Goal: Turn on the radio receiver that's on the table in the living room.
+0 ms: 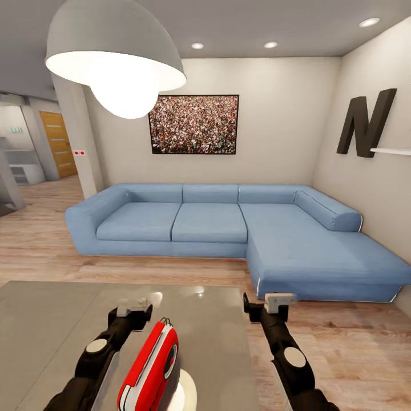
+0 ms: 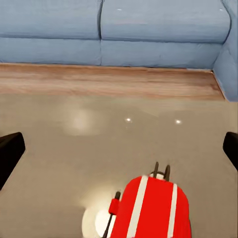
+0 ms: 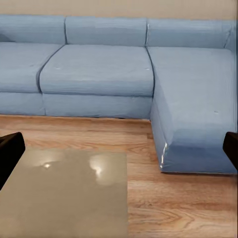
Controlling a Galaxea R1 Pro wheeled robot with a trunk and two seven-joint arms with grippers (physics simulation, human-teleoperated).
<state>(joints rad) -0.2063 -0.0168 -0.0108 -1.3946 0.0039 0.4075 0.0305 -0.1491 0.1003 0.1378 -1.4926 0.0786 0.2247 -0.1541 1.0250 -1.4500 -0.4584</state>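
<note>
The radio receiver (image 1: 149, 365) stands on its edge on the glossy grey table (image 1: 45, 319), red front with white stripes, its thin wire handle pointing toward the sofa. It rests between my arms, close to the left forearm. My left gripper (image 1: 135, 313) hovers open over the table just beyond the radio's handle end. In the left wrist view the radio (image 2: 151, 208) sits below the gripper's widely spread fingers (image 2: 10, 148). My right gripper (image 1: 267, 305) is open past the table's right edge, over the table corner (image 3: 64, 193) and the wood floor.
A blue L-shaped sofa (image 1: 228, 222) runs along the far wall and the right side. A big pendant lamp (image 1: 114, 57) hangs at the upper left. A crowd picture (image 1: 194, 124) and a dark letter N (image 1: 365, 123) are on the walls. Wood floor (image 1: 342, 337) lies between table and sofa.
</note>
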